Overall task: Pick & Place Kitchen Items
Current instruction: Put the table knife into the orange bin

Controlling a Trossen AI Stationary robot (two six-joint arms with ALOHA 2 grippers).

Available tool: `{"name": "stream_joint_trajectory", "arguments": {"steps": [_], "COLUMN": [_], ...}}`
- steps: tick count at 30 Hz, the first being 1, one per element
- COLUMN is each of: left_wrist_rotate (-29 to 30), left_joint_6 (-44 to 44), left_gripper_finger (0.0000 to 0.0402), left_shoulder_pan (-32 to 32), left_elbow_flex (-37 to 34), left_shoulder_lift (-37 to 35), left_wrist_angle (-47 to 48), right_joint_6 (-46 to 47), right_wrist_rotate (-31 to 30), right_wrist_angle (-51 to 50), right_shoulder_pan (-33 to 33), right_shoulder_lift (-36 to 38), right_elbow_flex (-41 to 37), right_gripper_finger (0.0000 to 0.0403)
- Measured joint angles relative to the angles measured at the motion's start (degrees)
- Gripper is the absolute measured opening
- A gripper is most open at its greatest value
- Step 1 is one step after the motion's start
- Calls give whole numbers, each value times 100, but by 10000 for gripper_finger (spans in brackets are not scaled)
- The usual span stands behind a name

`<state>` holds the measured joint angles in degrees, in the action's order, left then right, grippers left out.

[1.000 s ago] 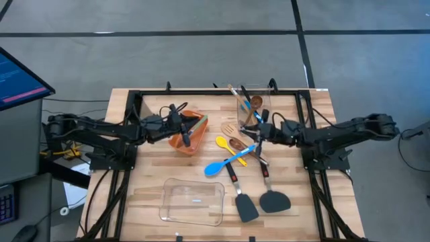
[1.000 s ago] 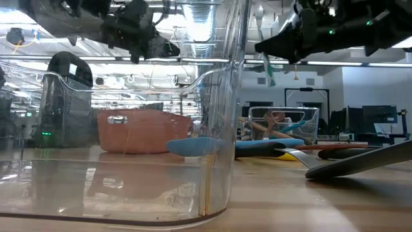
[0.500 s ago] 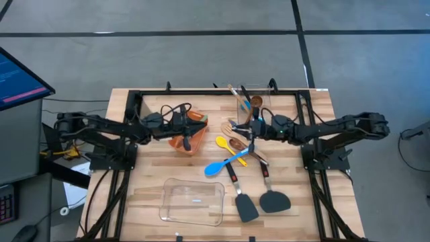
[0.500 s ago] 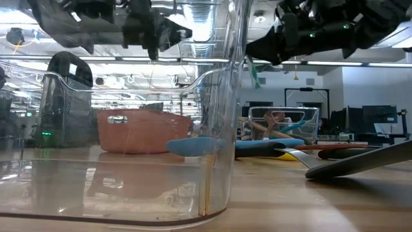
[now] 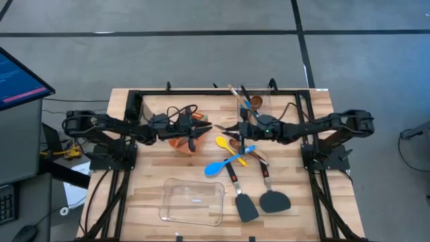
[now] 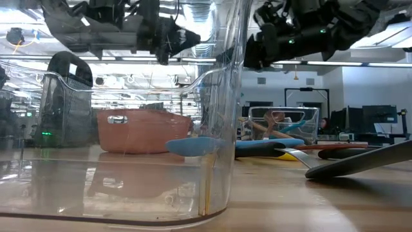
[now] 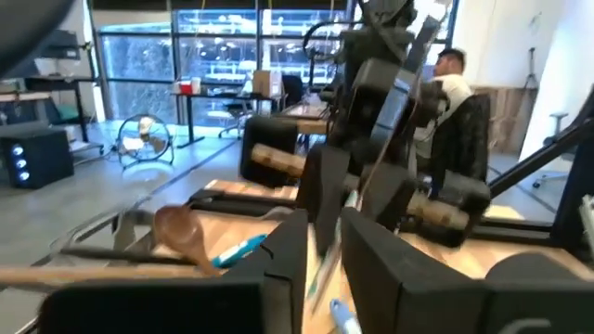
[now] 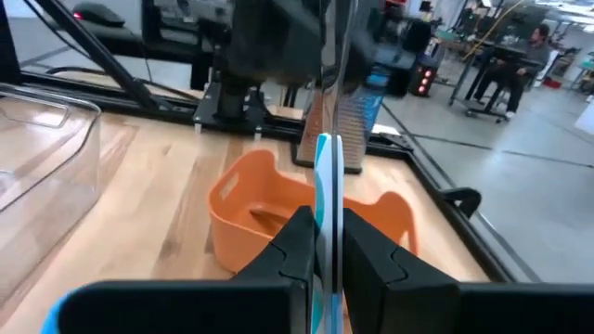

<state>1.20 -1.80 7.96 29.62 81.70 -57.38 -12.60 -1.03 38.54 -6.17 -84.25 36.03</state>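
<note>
While the near edge of the table holds only a clear tray (image 5: pixel 191 202) at 6 o'clock and two black spatulas (image 5: pixel 259 203) at 5 o'clock, the work lies farther in, past the blue spoon (image 5: pixel 216 168) and the yellow spoon (image 5: pixel 224 143). Above mid-table the right gripper (image 5: pixel 228 128) is clenched on a slim blue tool (image 8: pixel 325 176) and holds it in the air just at 3 o'clock of the orange bin (image 5: pixel 181 142). It faces the left gripper (image 5: pixel 203 128), which reaches over the bin from 9 o'clock. The step looks like a pass between the arms. The left gripper is slightly open and empty. The next move would call for the left gripper to close on the tool before the right one lets go. At 12 o'clock a clear tub (image 5: pixel 253 101) holds more utensils. The high view gives the layout, and the right wrist view alone shows the tool pinched on edge with the bin ahead of it. The low view shows both grippers well above the tabletop.
</note>
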Motion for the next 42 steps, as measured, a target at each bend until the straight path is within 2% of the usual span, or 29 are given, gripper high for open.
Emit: {"name": "stream_joint_trajectory", "arguments": {"steps": [7,20,26,31,36,42], "left_wrist_rotate": [-121,-167,-129,318,386,381], "left_joint_6": [113,144,138,136,136,136], "left_gripper_finger": [110,196,196,186,185,186], "left_shoulder_pan": [-126,-286,-465,-509,-491,-491], "left_elbow_flex": [156,156,156,156,163,609], "left_shoulder_lift": [34,34,34,34,77,656], "left_wrist_angle": [-3,102,92,79,55,78], "right_joint_6": [20,111,109,109,109,63], "right_wrist_rotate": [13,143,128,127,129,237], "right_wrist_angle": [-303,-154,-157,-156,-97,-24], "right_shoulder_pan": [15,133,131,131,131,129], "right_shoulder_lift": [-327,-295,-297,-295,-295,-295], "right_elbow_flex": [386,476,476,476,476,476], "right_gripper_finger": [25,25,25,25,25,25]}}
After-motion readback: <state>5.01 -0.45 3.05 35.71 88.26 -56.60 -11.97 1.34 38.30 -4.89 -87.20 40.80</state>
